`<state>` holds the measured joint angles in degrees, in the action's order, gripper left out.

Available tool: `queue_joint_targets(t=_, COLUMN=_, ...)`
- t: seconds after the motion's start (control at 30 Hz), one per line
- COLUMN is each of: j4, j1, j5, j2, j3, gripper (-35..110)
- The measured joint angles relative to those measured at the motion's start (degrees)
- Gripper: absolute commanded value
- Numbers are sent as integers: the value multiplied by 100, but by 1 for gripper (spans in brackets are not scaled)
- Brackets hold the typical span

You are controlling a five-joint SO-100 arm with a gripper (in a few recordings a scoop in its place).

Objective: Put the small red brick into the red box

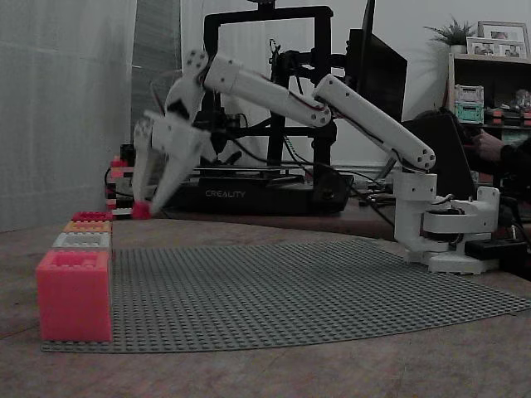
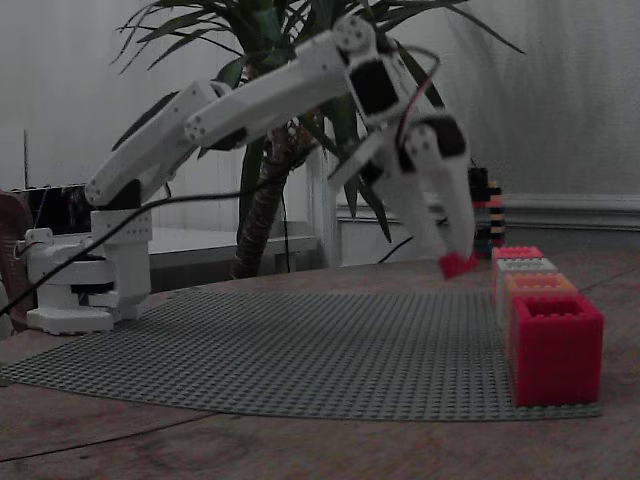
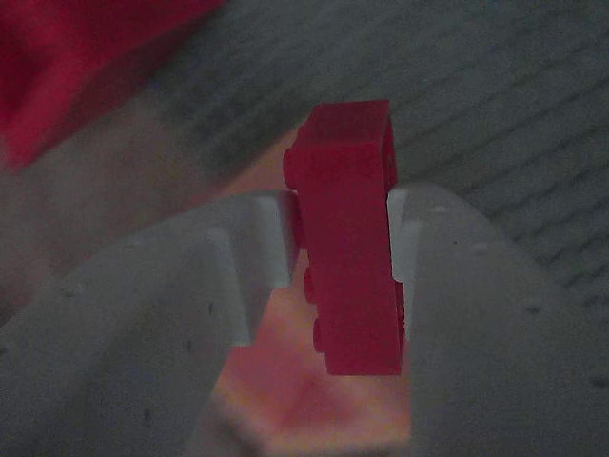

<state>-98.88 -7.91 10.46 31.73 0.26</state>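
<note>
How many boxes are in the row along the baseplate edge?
4, in a fixed view front to back: near red box, grey box, orange box, far red box. Others may be hidden behind.

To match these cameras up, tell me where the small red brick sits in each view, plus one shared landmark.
In a fixed view: the small red brick is at far left, held at the tips of the gripper.
In a fixed view: right of centre, again at the gripper's tips.
Wrist view: centre, clamped between both fingers.
Shared landmark: the grey studded baseplate.
</note>
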Motion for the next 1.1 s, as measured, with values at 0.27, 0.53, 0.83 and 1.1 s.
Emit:
queue_joint_targets(t=0.27, j4=791, j1=-439, j5=-571, j2=-703, j3=-1617, gripper=0)
queue_joint_targets(t=0.53, j4=2171, j1=-729, j5=-976, j2=-932, j3=-1204, gripper=0)
queue_joint_targets(t=0.83, j4=3173, j1=-773, j5=-1020, j2=-940, j3=0, gripper=0)
queue_joint_targets(t=1.1, j4=3718, j1=-817, j5=-1020, j2=-940, j3=668, gripper=4)
